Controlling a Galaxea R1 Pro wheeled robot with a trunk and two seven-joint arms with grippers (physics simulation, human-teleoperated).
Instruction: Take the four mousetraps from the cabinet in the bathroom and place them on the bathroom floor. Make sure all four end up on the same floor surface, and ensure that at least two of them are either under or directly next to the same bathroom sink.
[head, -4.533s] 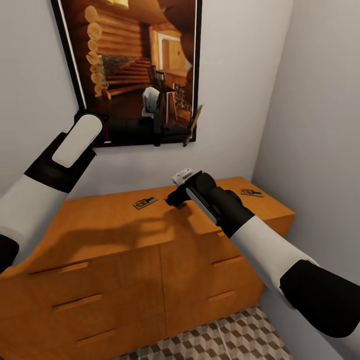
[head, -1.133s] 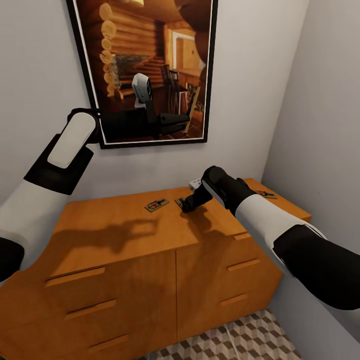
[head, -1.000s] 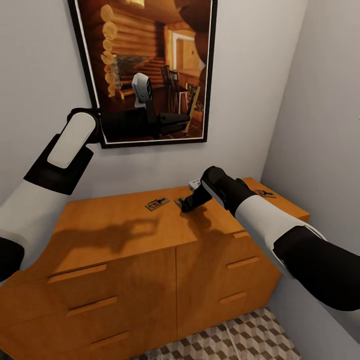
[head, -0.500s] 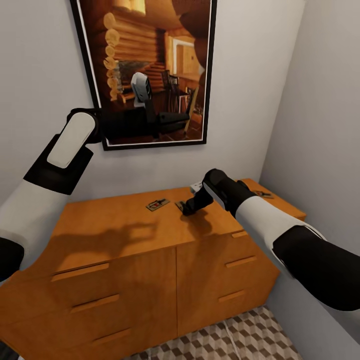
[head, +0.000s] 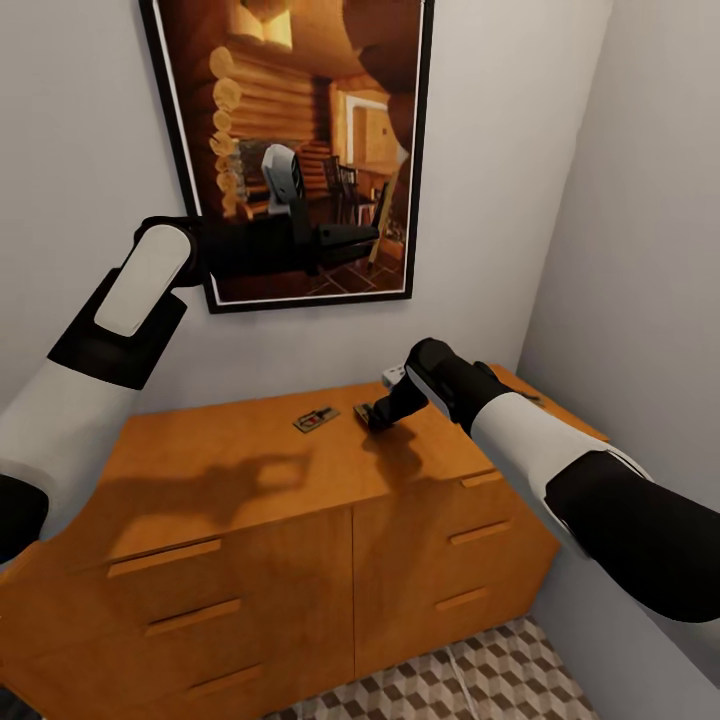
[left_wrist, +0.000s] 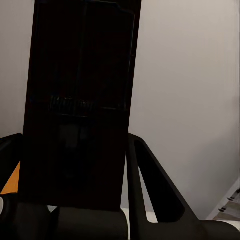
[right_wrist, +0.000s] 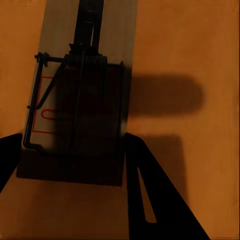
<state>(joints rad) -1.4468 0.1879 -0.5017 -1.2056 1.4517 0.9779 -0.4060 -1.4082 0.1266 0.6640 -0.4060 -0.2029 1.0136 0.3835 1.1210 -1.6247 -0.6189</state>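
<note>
On the orange-brown cabinet (head: 240, 470) a mousetrap (head: 316, 419) lies loose on the top. Just beside it, my right gripper (head: 372, 412) is down at the cabinet top, shut on a second mousetrap (right_wrist: 80, 100). Its fingers (right_wrist: 145, 190) press both long sides while the trap rests on the wood. A third mousetrap (head: 529, 397) peeks out behind my right forearm at the far right end. My left gripper (head: 345, 238) is raised in front of the wall picture, shut on a dark mousetrap (left_wrist: 80, 100). A strip of the bathroom floor (head: 450, 680) shows below. The sink is out of view.
A large framed picture (head: 300, 120) hangs on the wall above the cabinet. A side wall (head: 650, 250) closes in tight on the right. The cabinet front has drawers with wooden bar pulls (head: 165, 557).
The whole picture has shifted a little, so the camera moved. Both grippers keep their holds; the right one stays low on the cabinet top.
</note>
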